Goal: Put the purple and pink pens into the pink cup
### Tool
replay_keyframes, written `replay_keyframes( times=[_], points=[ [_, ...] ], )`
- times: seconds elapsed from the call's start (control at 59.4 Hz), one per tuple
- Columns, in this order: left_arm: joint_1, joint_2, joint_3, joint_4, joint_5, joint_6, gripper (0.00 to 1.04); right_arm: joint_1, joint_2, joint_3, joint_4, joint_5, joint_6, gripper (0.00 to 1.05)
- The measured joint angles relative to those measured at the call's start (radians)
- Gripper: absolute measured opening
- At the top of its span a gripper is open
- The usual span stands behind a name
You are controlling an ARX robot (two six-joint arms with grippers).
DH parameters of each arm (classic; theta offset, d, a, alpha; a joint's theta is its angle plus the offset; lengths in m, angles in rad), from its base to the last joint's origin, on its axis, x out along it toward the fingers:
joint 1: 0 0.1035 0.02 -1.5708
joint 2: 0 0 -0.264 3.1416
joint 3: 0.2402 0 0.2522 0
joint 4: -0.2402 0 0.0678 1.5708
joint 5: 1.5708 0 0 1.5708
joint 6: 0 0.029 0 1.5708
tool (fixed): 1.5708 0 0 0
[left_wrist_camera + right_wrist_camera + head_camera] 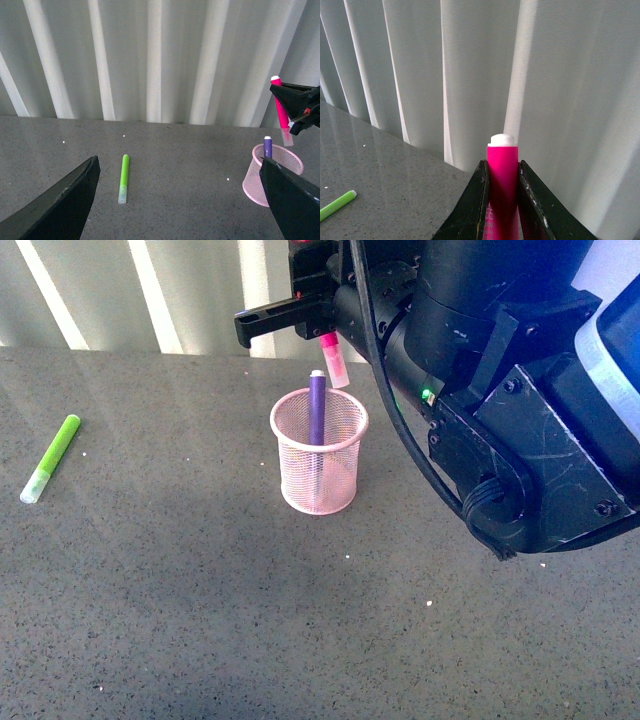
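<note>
The pink cup point(319, 451) stands upright mid-table. The purple pen point(317, 408) stands inside it, its top above the rim. My right gripper point(318, 332) is shut on the pink pen point(333, 361) and holds it nearly upright, clear cap down, just above the cup's far rim. In the right wrist view the pink pen point(502, 187) sits clamped between the two fingers. In the left wrist view the pink cup point(273, 175), purple pen point(267, 148) and pink pen point(281, 111) show at the right. My left gripper point(185, 200) is open and empty, well left of the cup.
A lime-green marker point(51, 458) lies on the grey table point(200, 620) at the far left; it also shows in the left wrist view point(123, 177). A white pleated curtain point(150, 60) hangs behind the table. The right arm's black body point(500, 380) fills the upper right.
</note>
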Motion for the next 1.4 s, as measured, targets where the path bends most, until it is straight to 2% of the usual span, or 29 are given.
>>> replay_keyframes(
  times=[0.792, 1.297, 1.398],
  points=[
    [0.000, 0.000, 0.000, 0.000, 0.000, 0.000, 0.98, 0.038, 0.067, 0.032, -0.043, 0.003, 0.044, 0.12],
    [0.000, 0.000, 0.000, 0.000, 0.000, 0.000, 0.98, 0.028, 0.045, 0.004, -0.082, 0.036, 0.086, 0.99],
    [0.000, 0.000, 0.000, 0.000, 0.000, 0.000, 0.98, 0.023, -0.023, -0.029, -0.111, 0.056, 0.104, 0.98]
  ],
)
